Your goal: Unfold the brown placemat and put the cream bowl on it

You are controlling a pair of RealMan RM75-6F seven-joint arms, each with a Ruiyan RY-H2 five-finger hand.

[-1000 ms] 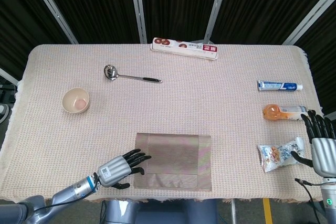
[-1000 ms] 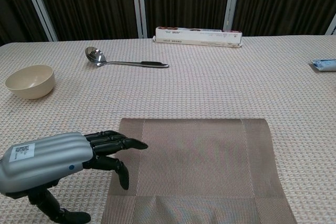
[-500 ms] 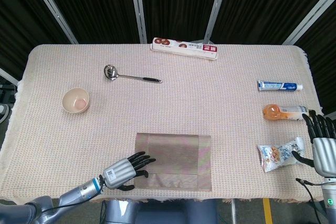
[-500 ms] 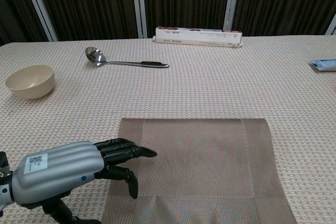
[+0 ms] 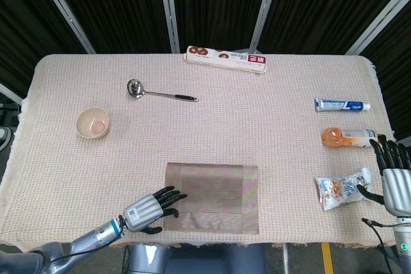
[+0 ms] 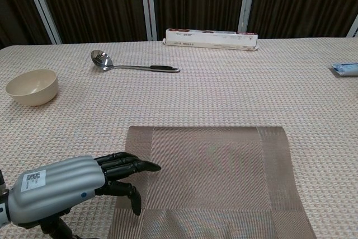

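Left hand (image 6: 72, 186) at placemat (image 6: 218, 172) left edge (fingers spread).

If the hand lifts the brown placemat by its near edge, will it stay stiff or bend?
The placemat looks thin and woven and lies folded flat, so it would probably bend and hang limp. It seems light. The left hand, beside its left edge, may slide it on the tablecloth instead of lifting it.
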